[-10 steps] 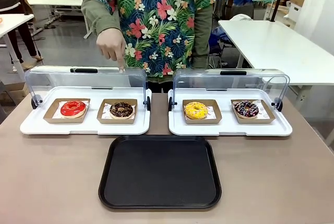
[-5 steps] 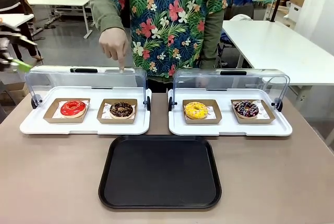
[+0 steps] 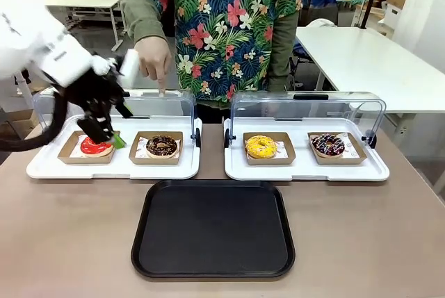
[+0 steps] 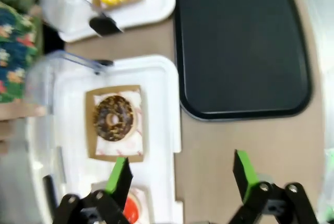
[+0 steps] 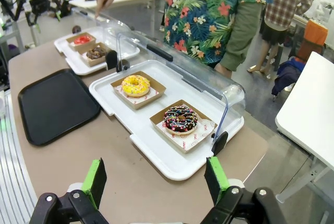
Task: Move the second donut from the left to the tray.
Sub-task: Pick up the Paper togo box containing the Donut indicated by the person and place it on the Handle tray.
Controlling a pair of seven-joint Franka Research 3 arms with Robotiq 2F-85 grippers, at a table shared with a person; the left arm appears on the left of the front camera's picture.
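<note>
The left gripper [image 3: 108, 131], jaws spread wide and empty, hangs over the red donut [image 3: 92, 147] in the left display tray [image 3: 42, 166]. The chocolate donut [image 3: 163, 146] sits 1 holder to its right, untouched. The black tray [image 3: 213, 228] lies nearer. The right gripper [image 5: 156, 179] is spread too.

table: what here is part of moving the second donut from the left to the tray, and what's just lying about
Part of the job:
chocolate donut
black tray
left pincer, open

Just lying about:
red donut
yellow donut
streaked dark donut
right display tray
</note>
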